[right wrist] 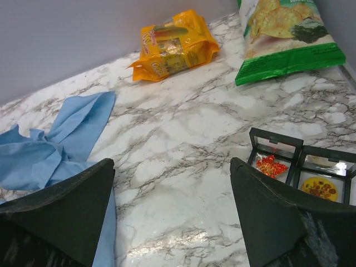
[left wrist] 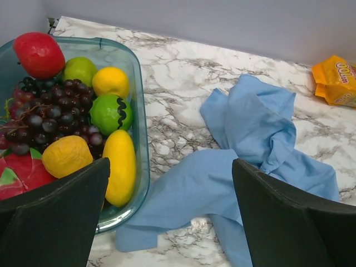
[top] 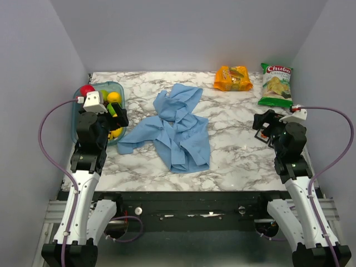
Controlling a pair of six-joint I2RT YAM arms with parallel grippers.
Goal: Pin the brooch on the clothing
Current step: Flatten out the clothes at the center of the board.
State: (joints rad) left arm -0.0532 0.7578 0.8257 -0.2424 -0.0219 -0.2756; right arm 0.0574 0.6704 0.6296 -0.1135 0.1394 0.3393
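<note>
The clothing (top: 177,130) is a light blue shirt lying crumpled in the middle of the marble table; it also shows in the left wrist view as the clothing (left wrist: 250,139) and at the left edge of the right wrist view as the clothing (right wrist: 47,153). The brooch (right wrist: 271,165), tiny and orange-red, lies in a small black square tray (right wrist: 276,136) at the right. My left gripper (top: 118,115) (left wrist: 171,167) hangs open above a shirt sleeve beside the fruit bowl. My right gripper (top: 263,125) (right wrist: 171,164) is open over bare marble, left of the tray, holding nothing.
A teal bowl (top: 76,114) (left wrist: 140,105) of fruit stands at the left edge. At the back lie an orange snack packet (top: 233,78) (right wrist: 172,47) and a green chips bag (top: 276,83) (right wrist: 286,33). A second black tray (right wrist: 328,153) with a round yellow-orange ornament adjoins the first.
</note>
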